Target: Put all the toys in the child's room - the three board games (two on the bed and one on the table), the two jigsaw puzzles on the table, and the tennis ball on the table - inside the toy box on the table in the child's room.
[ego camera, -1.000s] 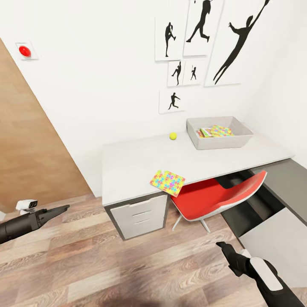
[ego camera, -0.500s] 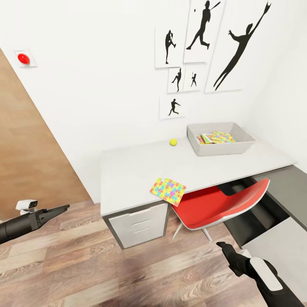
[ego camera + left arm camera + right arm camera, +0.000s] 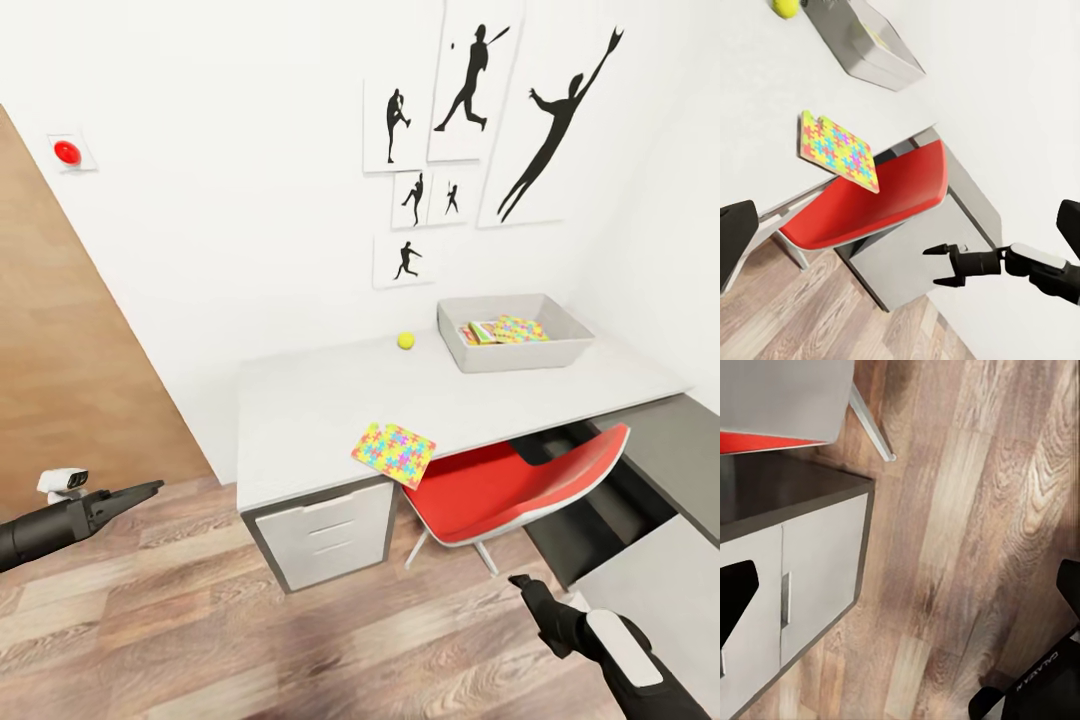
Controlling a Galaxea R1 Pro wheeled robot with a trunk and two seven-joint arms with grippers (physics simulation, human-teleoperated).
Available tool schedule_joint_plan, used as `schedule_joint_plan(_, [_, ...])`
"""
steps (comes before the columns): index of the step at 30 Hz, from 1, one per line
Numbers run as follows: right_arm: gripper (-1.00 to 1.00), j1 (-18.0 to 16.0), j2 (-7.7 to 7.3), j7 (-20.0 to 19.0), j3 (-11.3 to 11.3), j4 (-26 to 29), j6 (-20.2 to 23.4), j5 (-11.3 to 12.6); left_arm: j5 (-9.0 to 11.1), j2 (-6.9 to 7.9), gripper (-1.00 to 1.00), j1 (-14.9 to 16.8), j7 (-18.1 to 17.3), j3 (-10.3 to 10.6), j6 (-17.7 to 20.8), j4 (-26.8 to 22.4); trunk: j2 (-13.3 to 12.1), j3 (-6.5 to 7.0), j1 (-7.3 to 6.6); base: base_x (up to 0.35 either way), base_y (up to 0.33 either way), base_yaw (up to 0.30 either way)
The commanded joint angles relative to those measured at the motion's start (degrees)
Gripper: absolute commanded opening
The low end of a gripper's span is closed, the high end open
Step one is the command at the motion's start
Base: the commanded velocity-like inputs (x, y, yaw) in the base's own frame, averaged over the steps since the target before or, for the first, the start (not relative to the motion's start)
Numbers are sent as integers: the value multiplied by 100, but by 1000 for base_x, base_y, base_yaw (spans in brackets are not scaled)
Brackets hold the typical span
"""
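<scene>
On the pale grey table (image 3: 310,400) a jigsaw puzzle (image 3: 393,452) lies flat, its corner overhanging the front edge. The tennis ball (image 3: 405,340) rests near the wall, left of the toy box (image 3: 515,355). Inside the box lie a second puzzle panel (image 3: 520,328) and a green-edged board game (image 3: 482,333). My left gripper (image 3: 148,488) hovers over the floor, far left of the table, open and empty. My right gripper (image 3: 520,580) hangs low in front of the chair, also open with nothing held. The left wrist view shows the puzzle (image 3: 838,150), ball (image 3: 785,6), toy box (image 3: 874,56) and right gripper (image 3: 937,266).
A red chair (image 3: 510,480) is tucked under the table beside a white drawer unit (image 3: 320,530). The dark grey top (image 3: 680,440) joins at the right over white cabinets (image 3: 810,577). A wooden door (image 3: 60,350) stands at the left. Wood-plank floor (image 3: 300,640) stretches before the table.
The whole picture has shifted a little as the camera moved; the table and wall pictures sit slightly differently in frame. Both grippers keep their pose and stay open.
</scene>
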State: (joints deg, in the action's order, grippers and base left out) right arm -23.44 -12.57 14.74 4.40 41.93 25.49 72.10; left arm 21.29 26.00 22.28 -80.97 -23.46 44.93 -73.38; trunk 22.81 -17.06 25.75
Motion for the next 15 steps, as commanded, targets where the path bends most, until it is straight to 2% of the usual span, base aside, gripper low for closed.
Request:
schedule_joint_plan(1, [100, -3, 1, 51, 9, -8, 17, 58, 7, 1, 100, 4, -15, 1, 60, -1, 10, -1, 4, 0, 0, 0])
schedule_joint_plan(15, [100, -3, -16, 54, 9, -86, 25, 64, 7, 2, 100, 4, -13, 0, 60, -1, 10, 133, 4, 0, 0, 0])
